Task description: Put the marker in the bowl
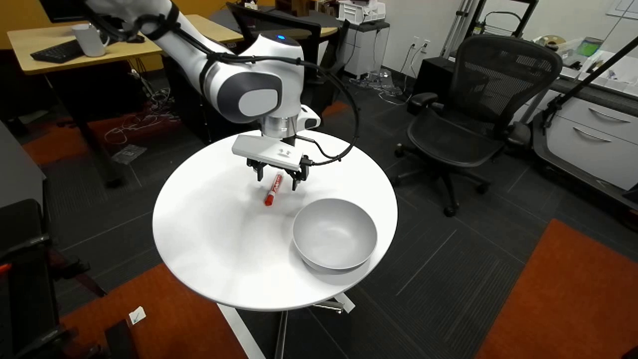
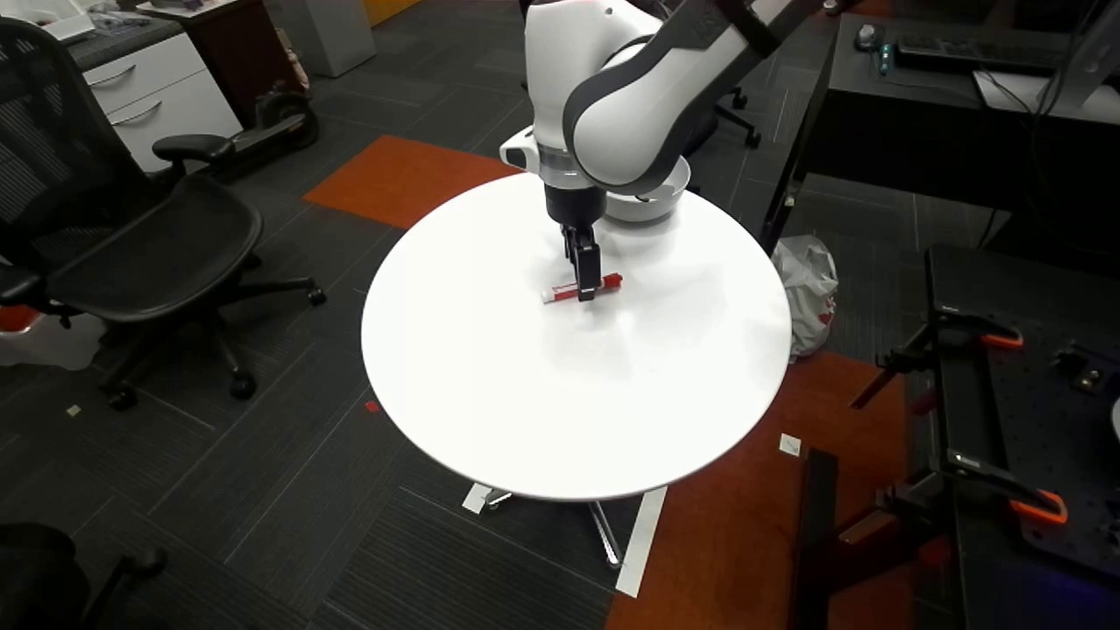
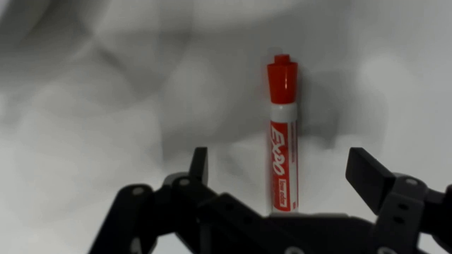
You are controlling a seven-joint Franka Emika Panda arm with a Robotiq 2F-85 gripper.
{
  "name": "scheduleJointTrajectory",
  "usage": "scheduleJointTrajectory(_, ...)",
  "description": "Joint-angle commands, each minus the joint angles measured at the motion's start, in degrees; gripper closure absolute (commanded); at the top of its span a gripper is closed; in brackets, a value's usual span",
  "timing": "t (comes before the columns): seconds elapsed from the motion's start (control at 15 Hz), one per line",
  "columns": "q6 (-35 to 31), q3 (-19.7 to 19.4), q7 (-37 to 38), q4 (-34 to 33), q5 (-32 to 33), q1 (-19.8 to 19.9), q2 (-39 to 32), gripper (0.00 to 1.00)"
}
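Note:
The red marker (image 1: 273, 190) with a white band and end lies flat on the white round table (image 1: 209, 239); it also shows in an exterior view (image 2: 564, 291) and the wrist view (image 3: 283, 155). My gripper (image 1: 277, 181) is open and empty, low above the marker. In the wrist view, its fingers (image 3: 278, 155) stand on either side of the marker, apart from it; the marker's lower end is hidden by the gripper. The grey bowl (image 1: 335, 234) sits upright and empty near the table edge; the arm partly hides it in an exterior view (image 2: 646, 206).
A black office chair (image 1: 478, 114) stands beside the table. A wooden desk (image 1: 30, 42) with a white mug (image 1: 90, 41) and a keyboard stands behind the arm. A dark bench with clamps (image 2: 1032, 420) stands at the other side. A cable loops from my arm.

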State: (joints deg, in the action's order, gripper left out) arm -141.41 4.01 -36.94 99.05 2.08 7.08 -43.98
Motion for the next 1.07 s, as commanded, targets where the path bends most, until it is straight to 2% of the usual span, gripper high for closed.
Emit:
scheduleJointTrajectory(0.0,3.3,0.9,-0.6,-3.0,1.2,0.9,-1.6,0.00)
scheduleJointTrajectory(0.07,3.5,1.0,-0.7,-3.2,1.1,0.9,-1.8,0.25)
scheduleJointTrajectory(0.13,3.6,1.0,-0.7,-3.5,1.2,0.9,-2.1,0.26)
scheduleJointTrajectory(0.2,3.7,1.0,-0.6,-3.6,1.1,0.9,-2.3,0.32)
scheduleJointTrajectory(0.4,3.9,1.0,-0.6,-4.3,1.1,0.9,-2.9,0.58)
scheduleJointTrajectory(0.73,4.4,1.0,-0.4,-5.3,1.1,0.9,-3.1,0.95)
scheduleJointTrajectory(0.8,4.4,0.9,-0.2,-5.2,1.1,0.8,-3.0,0.99)
scheduleJointTrajectory(1.0,3.6,0.3,2.3,-3.2,1.1,-0.2,-0.6,0.95)
